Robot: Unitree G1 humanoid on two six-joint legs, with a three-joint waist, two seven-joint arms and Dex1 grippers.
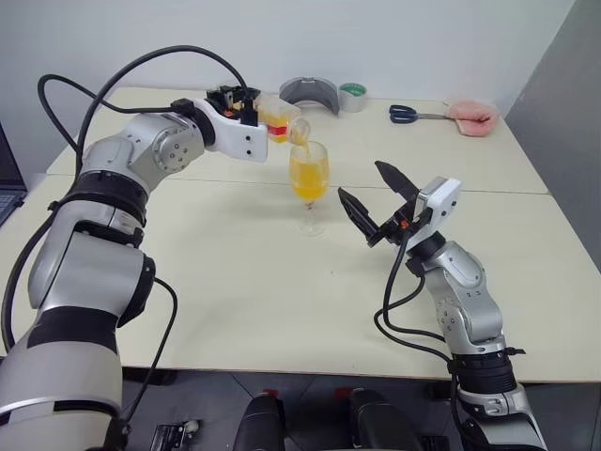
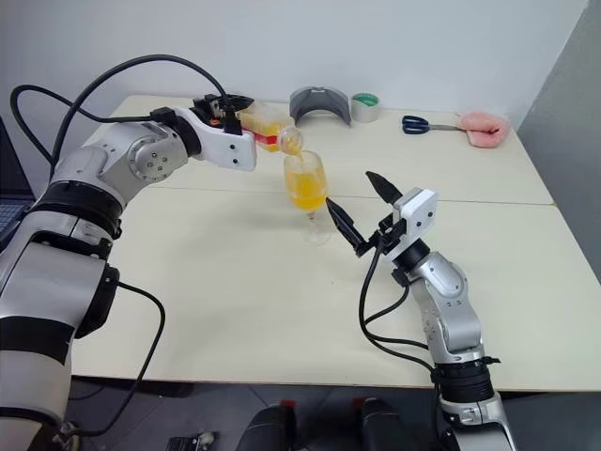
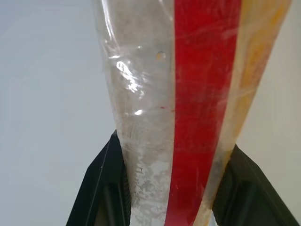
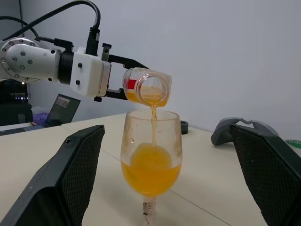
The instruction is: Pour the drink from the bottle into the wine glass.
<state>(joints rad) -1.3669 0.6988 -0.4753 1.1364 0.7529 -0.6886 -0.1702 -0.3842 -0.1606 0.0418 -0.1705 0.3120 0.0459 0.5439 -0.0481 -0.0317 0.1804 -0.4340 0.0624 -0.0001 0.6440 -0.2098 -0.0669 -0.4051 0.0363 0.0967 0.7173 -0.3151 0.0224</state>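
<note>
Orange drink [image 4: 151, 172] under level left hand [image 1: 246, 105]

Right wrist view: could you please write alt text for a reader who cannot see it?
The left gripper holds the bottle tipped over the wine glass, and the drink streams in. The right gripper is open beside the glass without touching it.

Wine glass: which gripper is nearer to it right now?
Right. The open right gripper sits just beside the wine glass, not touching. The left gripper holds the tilted bottle above its rim.
</note>
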